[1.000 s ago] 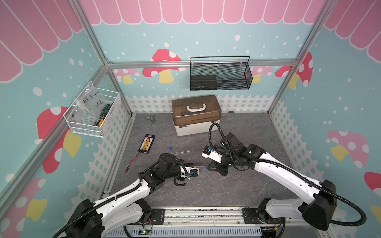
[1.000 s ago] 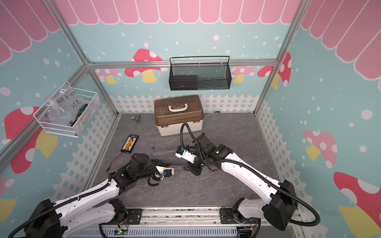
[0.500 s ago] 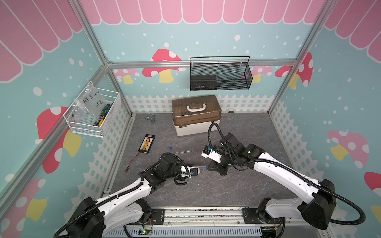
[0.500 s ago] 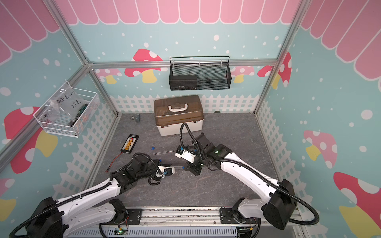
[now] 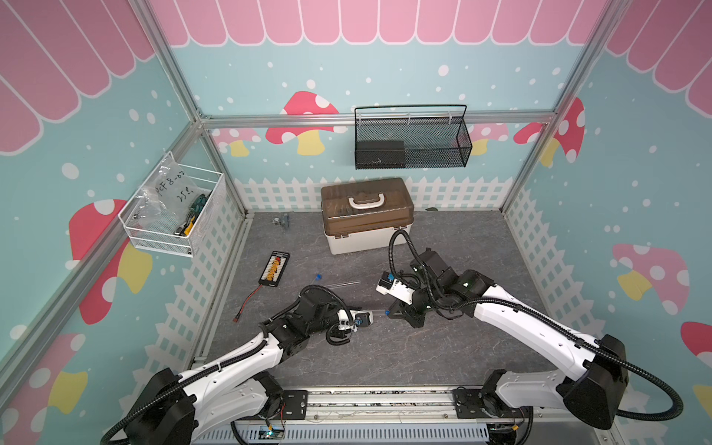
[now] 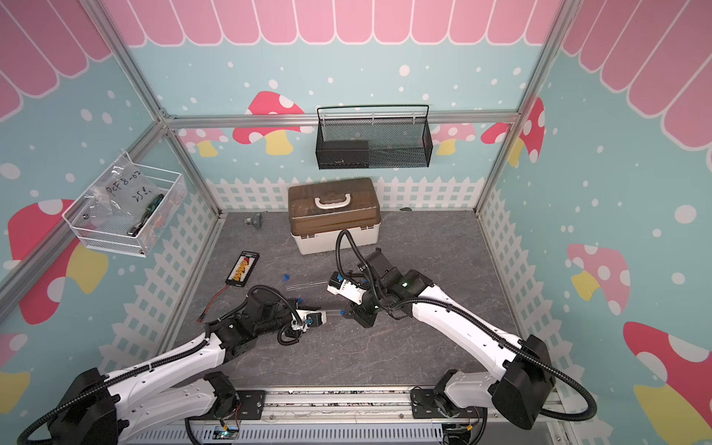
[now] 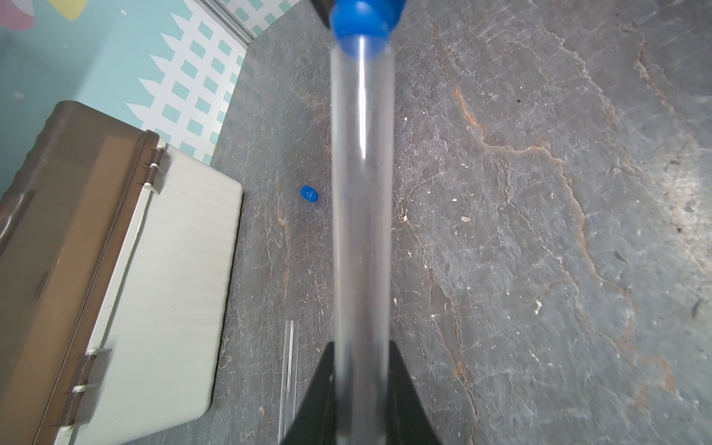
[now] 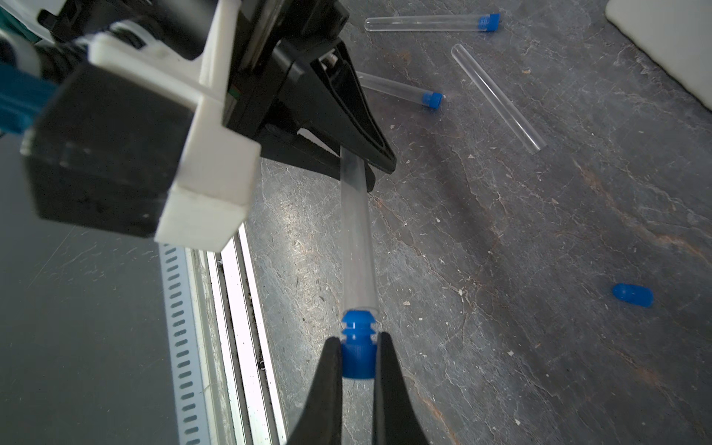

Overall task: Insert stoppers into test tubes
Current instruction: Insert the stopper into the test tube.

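Worktop [image 5: 404, 354] of grey stone pattern carries everything, and from its front edge the two arms reach in toward the middle. There the right gripper [image 8: 358, 341] is clamped on the held stopper [image 8: 358, 360], its black fingertips pinching the wide end of the blue cap. Facing it, the left gripper [image 7: 362, 348] is clenched round the held tube [image 7: 362, 215], which lies roughly level above the worktop and runs left to right between the two grippers. In the right wrist view the stopper's ribbed nose meets the tube's mouth, with the ribs showing outside the rim. Farther in, left of the middle, the same view shows two stoppered tubes [image 8: 397, 88] [image 8: 424, 23] lying flat on the worktop, each with a blue cap seated in one end. The uncapped tube [image 8: 497, 96] lies flat near them, touching neither. The loose stopper [image 5: 318, 277] rests on its side near that tube but apart from it. Toward the left edge sits the black board [image 5: 274, 268] with yellow connectors, and a thin red and black lead [image 5: 248, 304] trails from it toward the front. At the middle of the back edge stands the toolbox [image 5: 366, 215], brown lid down and white handle on top. A small grey item [image 5: 283, 220] near the back left corner is too small to make out. A white wire basket [image 5: 138, 231] hangs on the left wall with a plastic bag and tools inside, and a black mesh basket [image 5: 462, 146] hangs on the back wall.
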Available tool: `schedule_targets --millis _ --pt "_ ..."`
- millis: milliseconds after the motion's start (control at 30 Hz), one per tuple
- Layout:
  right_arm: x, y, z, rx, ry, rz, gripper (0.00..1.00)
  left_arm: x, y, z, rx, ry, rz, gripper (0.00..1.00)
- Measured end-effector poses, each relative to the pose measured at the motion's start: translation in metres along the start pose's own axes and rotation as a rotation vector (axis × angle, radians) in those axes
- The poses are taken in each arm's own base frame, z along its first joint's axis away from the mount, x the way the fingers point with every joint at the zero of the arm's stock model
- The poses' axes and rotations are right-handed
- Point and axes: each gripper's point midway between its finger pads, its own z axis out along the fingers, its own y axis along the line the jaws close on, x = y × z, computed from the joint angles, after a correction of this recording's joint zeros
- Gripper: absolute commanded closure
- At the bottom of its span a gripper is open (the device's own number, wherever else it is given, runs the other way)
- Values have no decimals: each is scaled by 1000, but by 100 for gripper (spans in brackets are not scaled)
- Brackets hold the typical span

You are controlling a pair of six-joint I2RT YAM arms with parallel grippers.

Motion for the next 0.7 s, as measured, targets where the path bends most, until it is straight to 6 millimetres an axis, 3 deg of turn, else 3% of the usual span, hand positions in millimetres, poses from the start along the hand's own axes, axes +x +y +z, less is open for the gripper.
schedule_targets --millis 700 --pt "-2 0 -2 36 22 -38 96 -6 -1 0 10 -30 -13 100"
